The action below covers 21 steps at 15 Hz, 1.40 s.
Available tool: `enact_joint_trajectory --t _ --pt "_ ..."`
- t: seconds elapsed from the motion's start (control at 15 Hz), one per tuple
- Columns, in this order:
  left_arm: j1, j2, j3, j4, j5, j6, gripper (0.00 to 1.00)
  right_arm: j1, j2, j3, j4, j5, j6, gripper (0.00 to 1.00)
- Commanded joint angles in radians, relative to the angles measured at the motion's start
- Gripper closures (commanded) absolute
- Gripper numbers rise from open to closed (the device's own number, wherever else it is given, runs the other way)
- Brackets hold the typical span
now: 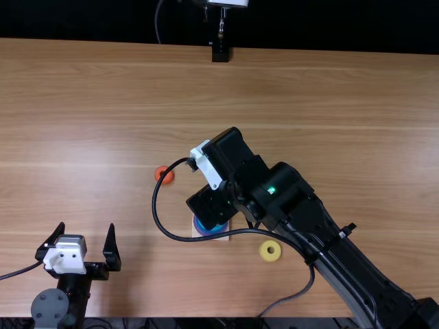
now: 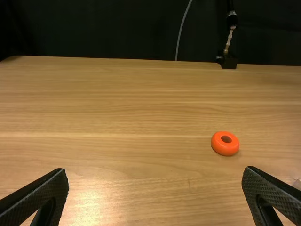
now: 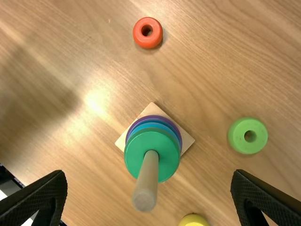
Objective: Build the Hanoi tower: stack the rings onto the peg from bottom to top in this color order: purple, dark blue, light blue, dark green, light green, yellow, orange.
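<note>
- Left gripper point(image 1: 87, 231): open and empty, near the table's point(image 1: 343, 89) near edge, toward the left corner.
- Orange ring point(image 1: 160, 170): on the table, left of the peg.
- Peg point(image 3: 149, 172): nearer the near edge than the far one, stacked upward with purple ring point(image 3: 153, 117), dark blue ring point(image 3: 153, 120), light blue ring point(image 3: 153, 125), dark green ring point(image 3: 137, 147).
- Right gripper point(image 1: 210, 205): above the peg, fingers apart, nothing between.
- Light green ring point(image 3: 237, 135): on the table, right of the peg.
- Yellow ring point(image 1: 263, 252): farther right, toward the near edge.
</note>
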Motion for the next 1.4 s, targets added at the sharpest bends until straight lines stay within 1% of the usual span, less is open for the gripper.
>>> enact_joint_trajectory --t 0.0,0.13,0.27,0.4,0.6,0.73,0.87,1.13,1.27,1.33 --pt "-0.001 -0.012 -0.063 -0.023 -0.006 0.007 0.0 -0.022 0.021 0.016 0.006 0.004 0.007 0.0" --pt "-0.001 -0.012 -0.063 -0.023 -0.006 0.007 0.0 -0.091 0.041 0.016 0.061 0.002 0.009 0.0" --pt "-0.001 -0.012 -0.063 -0.023 -0.006 0.007 0.0 -0.127 0.043 0.016 0.109 0.002 0.011 0.0" --pt "-0.001 -0.012 -0.063 -0.023 -0.006 0.007 0.0 -0.154 0.061 0.004 0.111 0.004 0.009 0.0" --pt "-0.001 -0.012 -0.063 -0.023 -0.006 0.007 0.0 -0.212 0.087 -0.076 0.164 0.002 0.009 0.0" --pt "-0.001 -0.012 -0.063 -0.023 -0.006 0.007 0.0 -0.239 0.126 -0.13 0.258 0.004 0.009 0.0" --pt "-0.001 -0.012 -0.063 -0.023 -0.006 0.007 0.0 -0.255 0.164 -0.166 0.315 0.004 0.009 0.0" --pt "-0.001 -0.012 -0.063 -0.023 -0.006 0.007 0.0 -0.263 0.233 -0.205 0.334 0.007 0.007 0.0" --pt "-0.001 -0.012 -0.063 -0.023 -0.006 0.007 0.0 -0.303 0.282 -0.208 0.332 0.007 0.007 0.0" --pt "-0.001 -0.012 -0.063 -0.023 -0.006 0.007 0.0 -0.306 0.293 -0.214 0.33 0.007 0.007 0.0"
